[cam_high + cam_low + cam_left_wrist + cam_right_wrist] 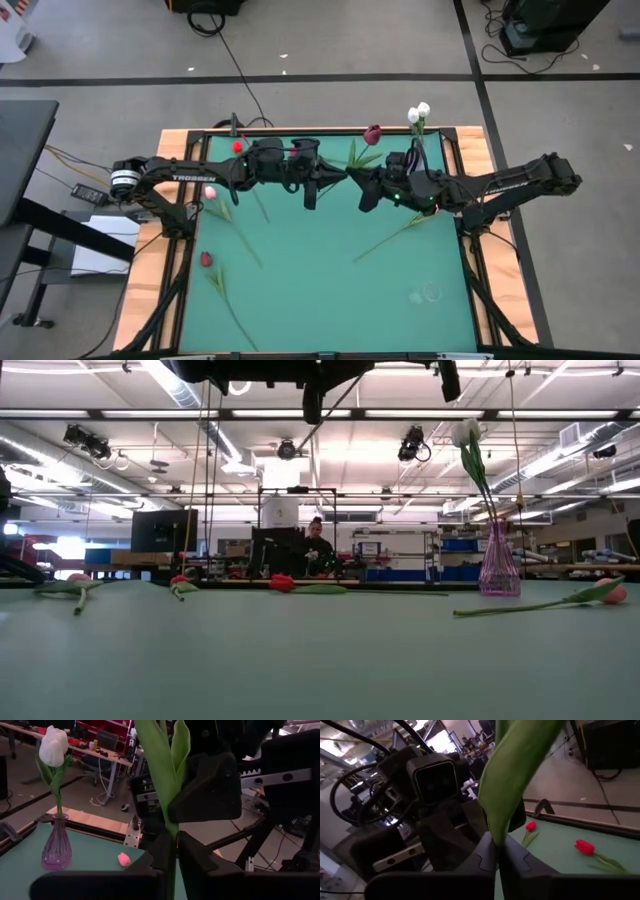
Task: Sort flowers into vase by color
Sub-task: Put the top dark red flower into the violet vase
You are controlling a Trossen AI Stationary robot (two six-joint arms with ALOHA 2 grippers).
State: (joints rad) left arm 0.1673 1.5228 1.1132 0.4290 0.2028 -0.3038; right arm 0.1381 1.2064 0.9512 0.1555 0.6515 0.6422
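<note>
A dark red tulip [373,133] with long green leaves [362,158] hangs in the air over the far middle of the table, head toward the far edge. My left gripper [338,178] and my right gripper [356,180] meet tip to tip at its stem, both shut on it. A purple vase [55,847] at the far right holds white tulips [418,113]. Loose tulips lie on the green mat: a pink one [210,192], a red one [206,260], a red one [238,146] and a long-stemmed one [395,238]. My left gripper pinches the tulip's stem just below the leaves [171,842] between its two fingers. The fingers come level from the table's left and lie across the stem. The tulip is lifted clear of the table. My right gripper pinches the same stem at the foot of a leaf [496,837] between its two fingers. It comes level from the table's right, across the stem and facing the left gripper. The leaf rises past the fingers.
The mat's wooden frame [160,260] borders the table. In the low view the loose tulips [283,582] [610,592] lie flat and the vase [498,565] stands at the right. A person sits at a desk far behind the table.
</note>
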